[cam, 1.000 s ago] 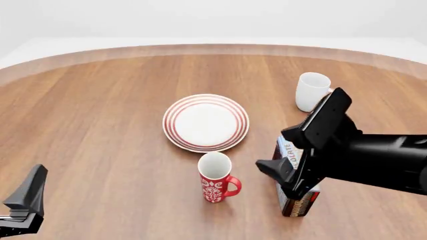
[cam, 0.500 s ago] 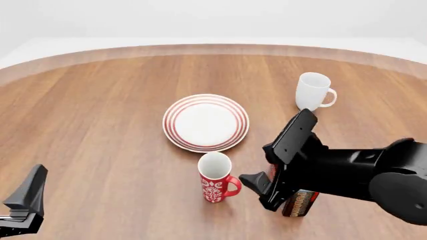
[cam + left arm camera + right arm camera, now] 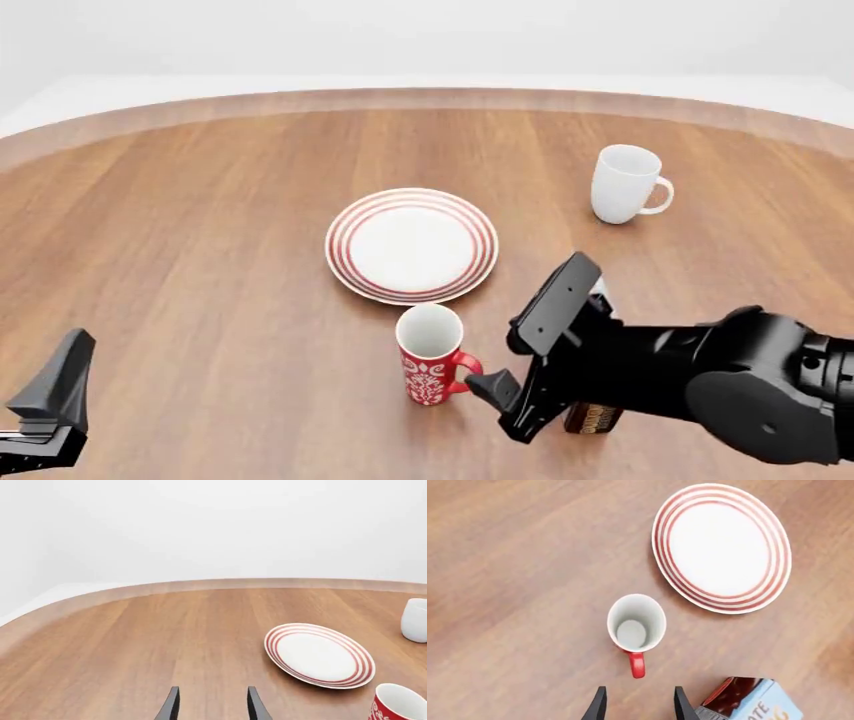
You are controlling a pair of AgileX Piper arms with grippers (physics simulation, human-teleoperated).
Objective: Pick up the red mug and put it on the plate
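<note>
The left gripper (image 3: 51,405) sits low at the near left corner of the worktop (image 3: 200,230), well apart from everything on it; in its wrist view the two fingers (image 3: 171,706) stand apart with nothing between them.

Moving right, the plate (image 3: 411,245) lies flat near the middle of the worktop. Just beside its near rim, toward the near edge, the red mug (image 3: 431,354) stands upright and empty, its handle pointing right.

Next comes the right gripper (image 3: 497,392), just beside that handle and a little nearer the near edge. In the right wrist view the mug (image 3: 636,625) is seen from above, its handle aimed toward the gap between the two fingers (image 3: 598,706), which stand apart and clear of it. The gripper holds nothing.

A carton (image 3: 746,700) stands just right of the gripper, largely hidden behind the arm in the front view.

Toward the far right edge, a white mug (image 3: 626,184) stands upright, well apart from the gripper.
</note>
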